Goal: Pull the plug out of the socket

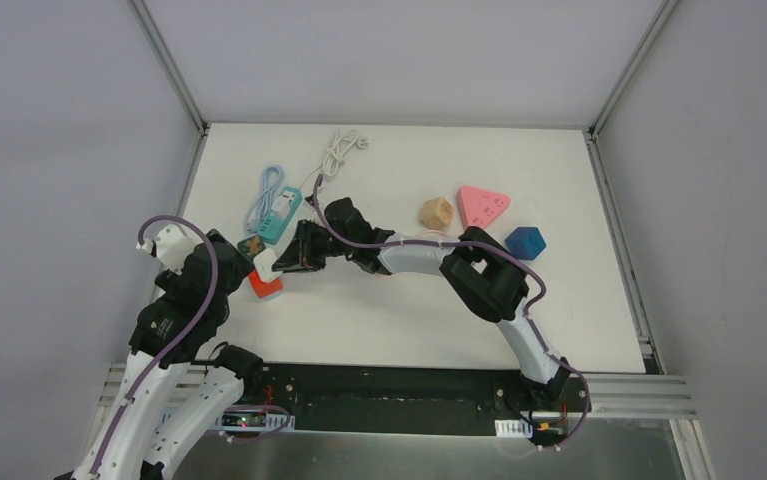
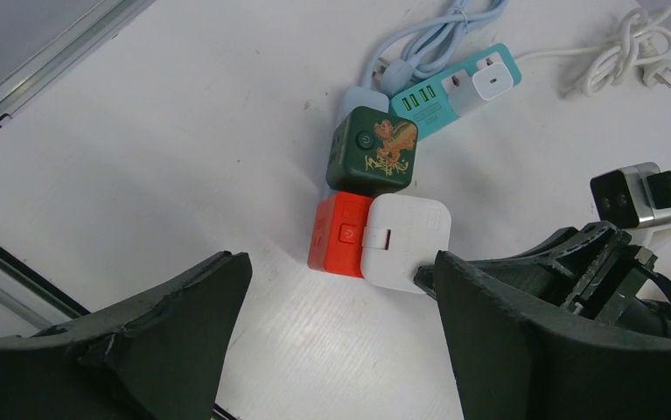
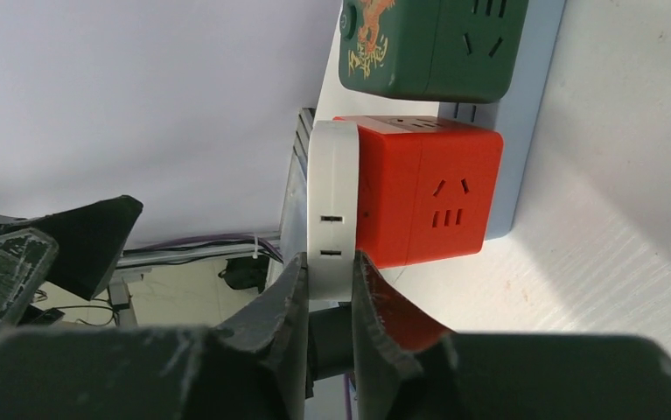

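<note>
A white plug sits plugged into an orange cube socket on the table's left side; both also show in the top view, the plug above the socket. My right gripper is shut on the white plug, its fingers pinching the plug's edge next to the orange socket. My left gripper is open and empty, hovering just left of the socket. In the top view it sits at the table's left.
A dark green cube socket touches the orange one on its far side. A teal power strip with a blue cable and a coiled white cable lie behind. A tan cube, pink triangle and blue cube sit at right.
</note>
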Controlling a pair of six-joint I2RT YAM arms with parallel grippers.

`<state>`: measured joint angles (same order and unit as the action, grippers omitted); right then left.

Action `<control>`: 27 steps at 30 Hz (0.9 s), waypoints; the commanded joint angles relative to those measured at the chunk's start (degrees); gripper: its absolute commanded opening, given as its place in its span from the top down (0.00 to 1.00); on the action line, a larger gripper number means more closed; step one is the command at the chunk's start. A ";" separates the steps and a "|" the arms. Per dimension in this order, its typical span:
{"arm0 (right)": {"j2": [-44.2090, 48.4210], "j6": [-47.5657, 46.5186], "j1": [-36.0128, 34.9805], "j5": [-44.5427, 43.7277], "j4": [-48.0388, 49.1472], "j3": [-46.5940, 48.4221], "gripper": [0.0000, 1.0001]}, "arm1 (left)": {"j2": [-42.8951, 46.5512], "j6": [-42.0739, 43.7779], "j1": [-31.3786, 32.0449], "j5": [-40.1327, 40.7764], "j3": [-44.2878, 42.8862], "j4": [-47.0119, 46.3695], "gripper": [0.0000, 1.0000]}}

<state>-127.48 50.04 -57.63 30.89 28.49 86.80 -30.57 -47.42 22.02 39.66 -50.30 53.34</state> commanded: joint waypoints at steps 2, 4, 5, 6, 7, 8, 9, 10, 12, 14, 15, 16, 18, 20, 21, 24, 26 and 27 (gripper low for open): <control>5.61 -7.56 -0.30 0.44 -7.08 1.73 0.95 | 0.36 -0.17 -0.64 -0.03 0.14 0.24 0.18; 7.81 -10.37 0.11 0.07 -11.57 0.94 0.98 | -0.03 0.02 -0.58 -1.06 0.43 -0.18 0.18; 9.01 -11.81 0.27 0.00 -13.65 0.46 0.99 | -0.28 0.11 -0.62 -1.67 0.59 -0.27 0.18; 10.30 -13.27 0.50 -0.16 -15.94 0.00 0.99 | -0.61 0.24 -0.59 -2.34 0.80 -0.57 0.18; 11.61 -14.96 0.76 -0.47 -18.57 -0.39 0.99 | -1.06 0.41 -0.58 -3.19 1.03 -0.91 0.18; 12.89 -16.75 1.02 -0.89 -21.33 -0.60 1.00 | -1.42 0.60 -0.62 -4.05 1.26 -1.36 0.18; 14.14 -18.70 1.22 -1.49 -24.51 -0.62 1.00 | -2.05 0.72 -0.60 -4.99 1.57 -1.84 0.18; 15.12 -20.37 1.54 -1.83 -28.49 -0.59 1.00 | -2.53 0.94 -0.58 -6.00 1.91 -2.42 0.18; 17.00 -23.47 2.23 -1.89 -33.52 -0.63 1.00 | -3.47 1.31 -0.62 -8.41 2.62 -4.08 0.18; 18.43 -26.22 2.76 -2.00 -37.55 -0.61 1.00 | -4.48 1.76 -0.58 -11.37 3.47 -5.93 0.18; 19.08 -27.44 2.87 -2.35 -39.31 -0.77 1.00 | -5.03 1.86 -0.60 -12.86 3.84 -6.86 0.18; 19.89 -28.42 3.01 -2.89 -40.65 -1.11 1.00 | -5.62 2.00 -0.59 -14.55 4.22 -7.78 0.18; 21.25 -30.22 3.18 -3.93 -42.79 -1.93 1.00 | -6.72 2.40 -0.61 -18.32 5.34 -10.13 0.18; 22.53 -31.38 3.40 -5.05 -43.96 -3.07 0.97 | -7.96 2.18 -0.61 -21.54 6.75 -12.18 0.18; 23.13 -32.06 3.40 -5.40 -44.48 -3.62 0.91 | -8.65 2.11 -0.66 -23.73 7.53 -13.26 0.18; 25.17 -33.82 3.32 -6.86 -45.01 -5.66 0.75 | -10.89 1.53 -0.62 -27.68 9.63 -16.25 0.18; 25.75 -34.08 3.12 -8.26 -43.83 -6.86 0.70 | -12.91 1.01 -0.66 -28.97 11.26 -18.33 0.18; 25.70 -34.12 3.00 -8.83 -43.31 -7.25 0.67 | -13.67 0.67 -0.66 -29.16 11.90 -19.30 0.18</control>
<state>-105.75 18.85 -54.41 24.82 -13.61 81.10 -41.60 -46.65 22.00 15.99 -40.82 39.77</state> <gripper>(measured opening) 0.291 0.823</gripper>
